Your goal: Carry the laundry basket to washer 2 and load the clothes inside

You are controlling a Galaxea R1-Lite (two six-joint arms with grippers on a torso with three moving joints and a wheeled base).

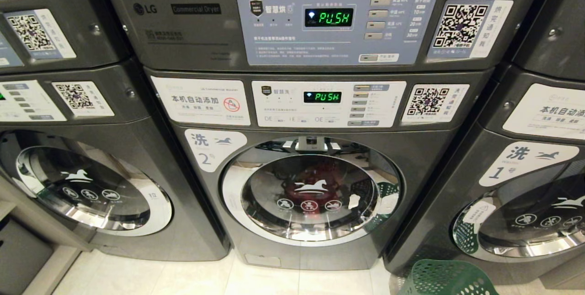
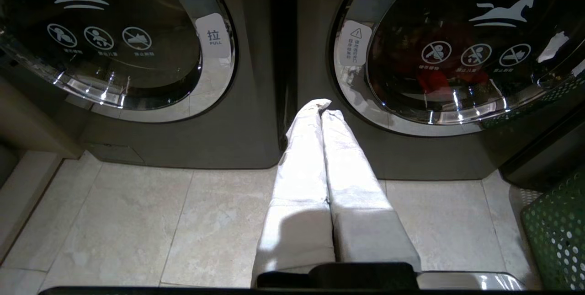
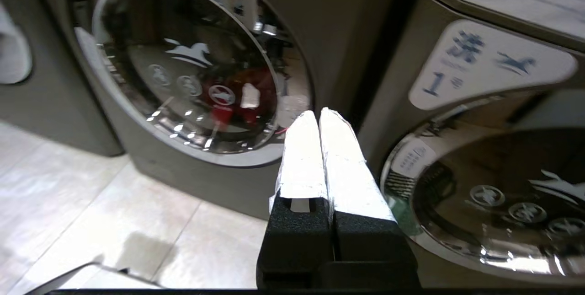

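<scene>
Washer 2 (image 1: 212, 148) fills the middle of the head view, its chrome-ringed glass door (image 1: 311, 190) closed. Something red (image 1: 311, 185) shows behind the glass; the other clothes are not visible. The dark green laundry basket (image 1: 445, 279) stands on the floor at the lower right, only its rim showing. Neither arm is in the head view. My left gripper (image 2: 322, 106) is shut and empty, low over the tiles, aimed at the gap left of washer 2's door (image 2: 457, 48). My right gripper (image 3: 318, 114) is shut and empty, pointing between washer 2's door (image 3: 192, 75) and washer 1 (image 3: 484, 61).
Washer 1 (image 1: 525, 162) stands on the right and a like washer (image 1: 87, 185) on the left. A dryer (image 1: 283, 25) sits on top of washer 2. The basket's wall (image 2: 555, 231) is at the edge of the left wrist view. Pale floor tiles (image 1: 183, 279) run in front.
</scene>
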